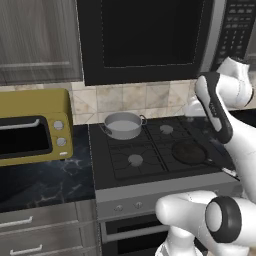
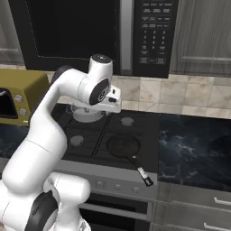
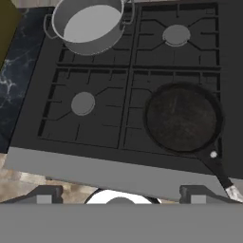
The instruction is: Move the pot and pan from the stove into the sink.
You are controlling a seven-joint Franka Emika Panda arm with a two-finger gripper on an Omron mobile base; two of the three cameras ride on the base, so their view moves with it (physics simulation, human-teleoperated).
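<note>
Above the stove, the end effector hangs with its two fingers spread wide and nothing between them. Looking down from the hand, the pan sits on the stove's front burner, ahead and to one side, its long handle running back toward the stove's front edge. The pot stands on the rear burner diagonally opposite, farther off, so the pan looks the nearer pick. Dark marbled table flanks the stove, with a yellow toaster oven beside it.
</note>
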